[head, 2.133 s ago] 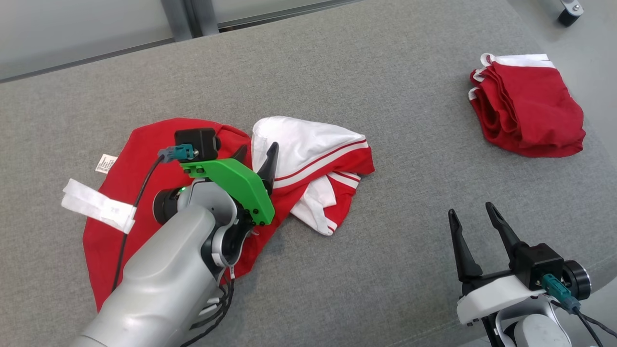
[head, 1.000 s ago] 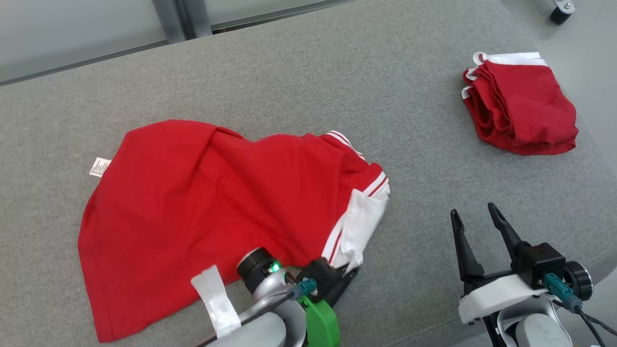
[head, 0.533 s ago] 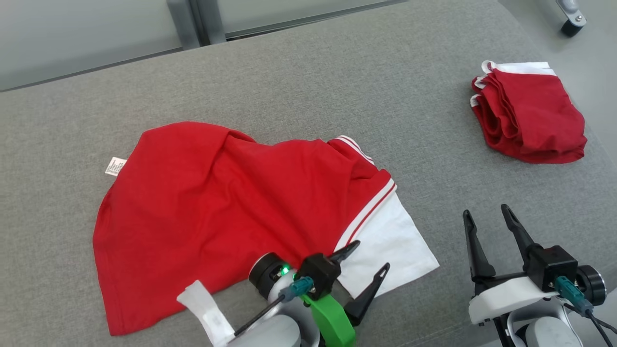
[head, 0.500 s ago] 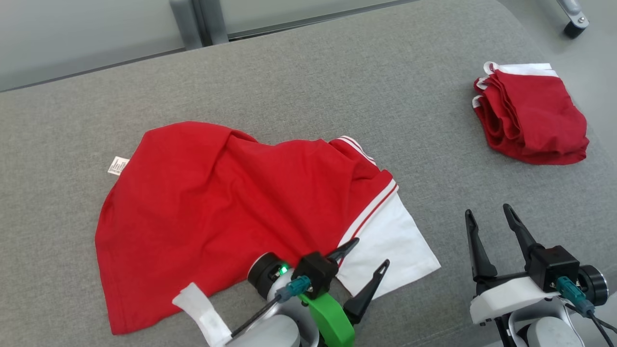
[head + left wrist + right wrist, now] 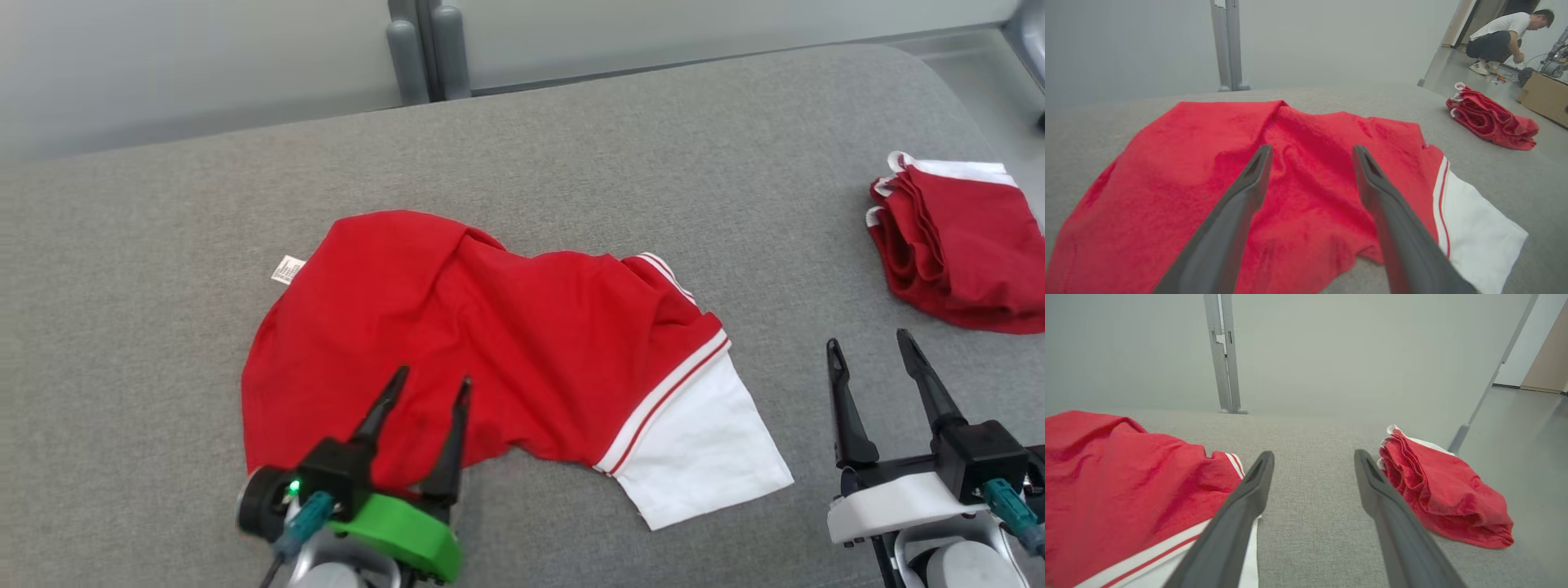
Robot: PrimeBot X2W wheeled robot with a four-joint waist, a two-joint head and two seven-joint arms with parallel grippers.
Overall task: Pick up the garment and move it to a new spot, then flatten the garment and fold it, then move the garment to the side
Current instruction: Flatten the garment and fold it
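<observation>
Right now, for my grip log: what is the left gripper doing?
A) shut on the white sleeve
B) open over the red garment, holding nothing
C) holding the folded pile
B: the left gripper stands with fingers apart over the red garment, gripping nothing.

Looks like a lab: at the upper right, a person (image 5: 1498, 34) crouches on the bare floor (image 5: 1453, 69) by a cardboard box (image 5: 1545, 96).
</observation>
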